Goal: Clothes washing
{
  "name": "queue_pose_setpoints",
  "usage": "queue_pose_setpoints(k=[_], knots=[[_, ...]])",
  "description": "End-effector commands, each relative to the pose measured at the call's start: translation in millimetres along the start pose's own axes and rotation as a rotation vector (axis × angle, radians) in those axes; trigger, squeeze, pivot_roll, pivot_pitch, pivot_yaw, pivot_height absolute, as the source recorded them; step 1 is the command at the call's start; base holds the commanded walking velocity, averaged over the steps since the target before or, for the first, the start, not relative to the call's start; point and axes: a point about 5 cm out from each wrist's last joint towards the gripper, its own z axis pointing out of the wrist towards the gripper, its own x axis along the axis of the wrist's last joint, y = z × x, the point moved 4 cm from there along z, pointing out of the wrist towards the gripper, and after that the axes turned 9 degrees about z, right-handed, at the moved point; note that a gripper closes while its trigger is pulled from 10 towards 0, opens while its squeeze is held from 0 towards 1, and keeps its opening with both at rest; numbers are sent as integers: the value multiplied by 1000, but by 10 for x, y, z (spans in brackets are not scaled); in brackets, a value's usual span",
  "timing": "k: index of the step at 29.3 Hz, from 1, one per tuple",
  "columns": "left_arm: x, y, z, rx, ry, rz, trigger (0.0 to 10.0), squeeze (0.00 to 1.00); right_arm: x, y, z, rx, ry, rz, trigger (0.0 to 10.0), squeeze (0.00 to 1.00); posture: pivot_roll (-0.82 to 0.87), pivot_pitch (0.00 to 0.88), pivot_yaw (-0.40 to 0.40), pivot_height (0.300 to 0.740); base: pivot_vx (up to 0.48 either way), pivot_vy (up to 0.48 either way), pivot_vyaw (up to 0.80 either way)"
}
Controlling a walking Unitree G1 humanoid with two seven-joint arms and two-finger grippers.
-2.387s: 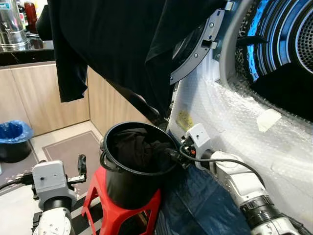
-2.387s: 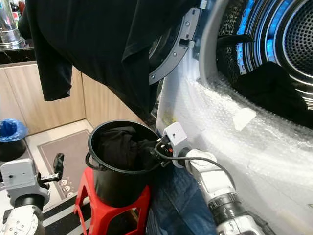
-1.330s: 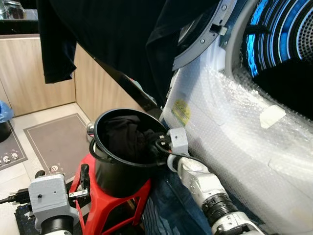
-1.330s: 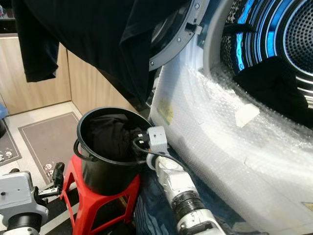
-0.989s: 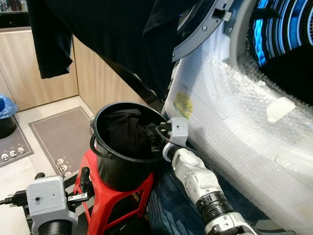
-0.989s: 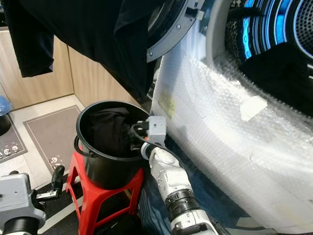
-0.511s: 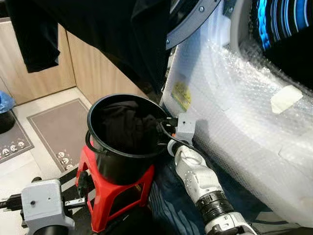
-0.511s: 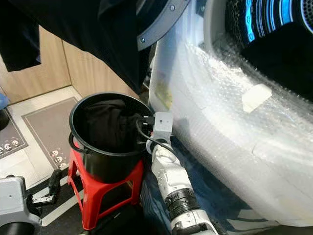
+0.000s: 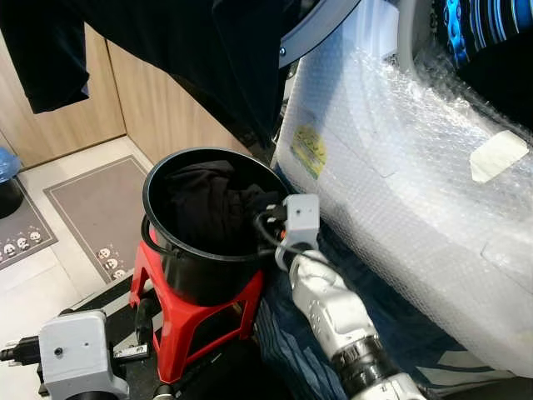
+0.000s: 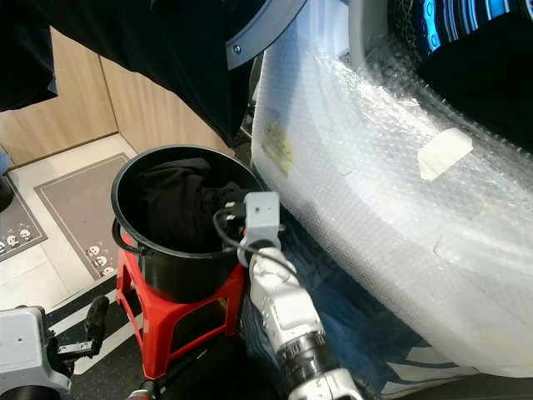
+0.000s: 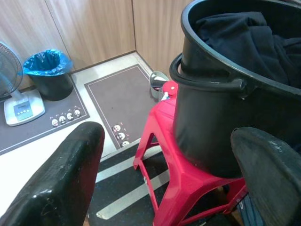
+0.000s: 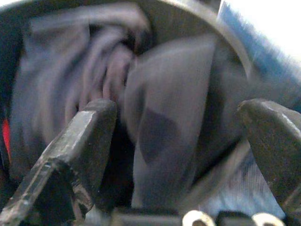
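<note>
Black, soft cloth fills part of what we see. In the left eye view, dark clothes (image 9: 208,204) lie bunched inside a black bucket (image 9: 204,275) that stands on a red stool (image 9: 187,321), just beside the bubble-wrapped front of a washing machine (image 9: 400,192). Our right gripper (image 9: 265,223) reaches over the bucket's rim, above the heap. We judge the clothes light, limp and easily snagged; a raised fold near the top looks the best place to pinch. Another black garment (image 9: 166,50) hangs over the open washer door, cut off at the top edge.

The right eye view shows blue fabric (image 10: 350,317) on the floor by the machine, half hidden by our arm.

In the left wrist view, the left gripper (image 11: 169,183) hangs low beside the stool, fingers spread wide and empty.

In the right wrist view, blurred, the fingers (image 12: 75,141) stand well apart with a grey-looking fold between them, not yet pinched. We cannot tell how many garments the bucket holds, nor how deep the heap goes.
</note>
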Motion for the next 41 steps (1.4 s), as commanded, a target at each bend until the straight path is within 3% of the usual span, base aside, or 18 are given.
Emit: queue_pose_setpoints(k=[1,10,11,12,13,14,41], knots=[[17,-6,-45,9,-5,3,10000,0,-221,-278,-56,24,-68,90,10000,0,328,362,-232,740,0,0,0],[4,1,-55,9,-13,-2,10000,0,-205,-317,-67,-21,-66,52,10000,0,325,366,-234,740,0,0,0],[6,6,-55,10,-13,-2,10000,0,-152,-337,-62,-28,-41,66,7569,0,326,364,-234,740,0,0,0],[6,6,-55,10,-13,-2,10000,0,-152,-337,-62,-28,-41,66,7569,0,326,364,-234,740,0,0,0],[10,10,-55,9,-12,-5,10000,0,-94,-362,-58,-22,-9,68,3333,0,326,364,-234,740,0,0,0],[9,11,-55,8,-12,-4,10000,0,-70,-378,-63,-21,1,74,0,0,326,365,-235,740,0,0,0],[16,10,-51,14,-10,-5,10000,0,-27,-612,-95,52,18,56,0,0,336,360,-240,740,0,0,0]])
